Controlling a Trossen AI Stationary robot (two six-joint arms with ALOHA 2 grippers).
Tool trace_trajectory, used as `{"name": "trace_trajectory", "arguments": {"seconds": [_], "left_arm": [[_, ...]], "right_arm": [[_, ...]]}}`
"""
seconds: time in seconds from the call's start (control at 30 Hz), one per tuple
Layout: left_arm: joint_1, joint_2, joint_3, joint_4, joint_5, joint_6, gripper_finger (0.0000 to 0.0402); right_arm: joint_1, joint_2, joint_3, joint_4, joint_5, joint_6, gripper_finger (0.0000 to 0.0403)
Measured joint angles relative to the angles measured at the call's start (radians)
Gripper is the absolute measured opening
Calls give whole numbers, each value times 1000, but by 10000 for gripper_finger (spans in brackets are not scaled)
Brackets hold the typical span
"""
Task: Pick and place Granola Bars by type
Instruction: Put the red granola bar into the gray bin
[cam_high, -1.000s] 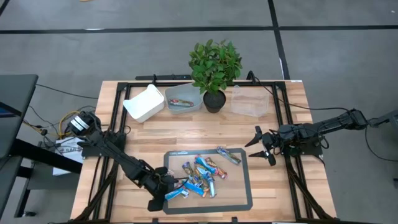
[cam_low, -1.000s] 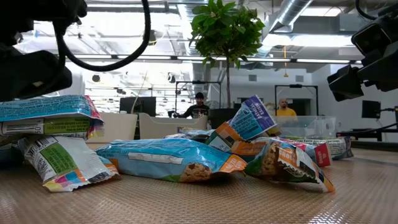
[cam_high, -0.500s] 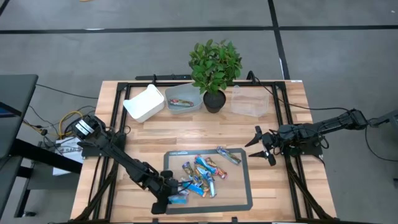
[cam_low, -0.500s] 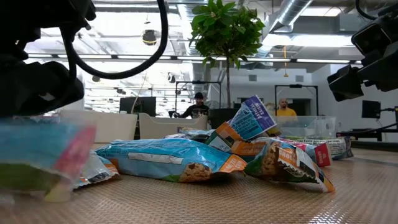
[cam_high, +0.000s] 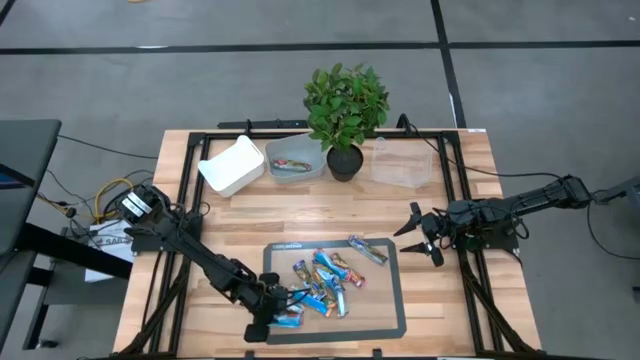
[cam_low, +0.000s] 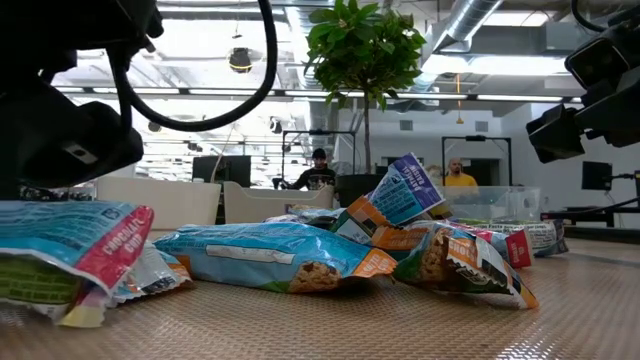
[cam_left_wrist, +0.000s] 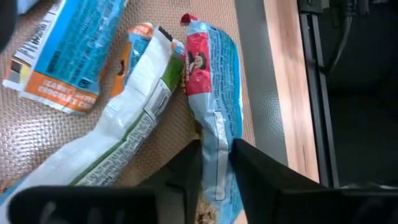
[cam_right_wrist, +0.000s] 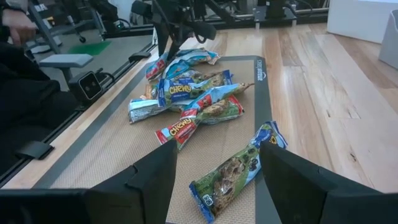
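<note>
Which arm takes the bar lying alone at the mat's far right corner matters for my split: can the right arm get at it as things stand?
Probably yes. The right gripper stands open beside the mat, and the lone bar lies apart from the pile, with nothing between them.

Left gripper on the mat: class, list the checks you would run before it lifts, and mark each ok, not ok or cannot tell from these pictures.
1. Left gripper has a light blue bar between its fingers: ok.
2. Grip firm enough to lift: cannot tell; the fingers flank the wrapper, but full closure is not shown.
3. Only one bar caught: ok; the white-backed bar lies beside the fingers, not between them.
4. Tubs at the table's far side in view: ok; the grey tub already holds something, the clear tub looks empty.
5. Right gripper out of the way: ok, open, beside the mat.
</note>
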Motion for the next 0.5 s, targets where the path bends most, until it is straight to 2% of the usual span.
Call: {"name": "trace_trajectory", "arguments": {"seconds": [0.2, 0.37, 0.5], "left_arm": [[0, 0, -45, 83, 21, -7, 43], [7, 0, -48, 90, 30, 9, 12], [22, -5, -48, 103, 48, 52, 3]], "right_arm": [[0, 0, 0, 0, 0, 0, 221], [0, 0, 0, 0, 0, 0, 221], [0, 0, 0, 0, 0, 0, 221]]}}
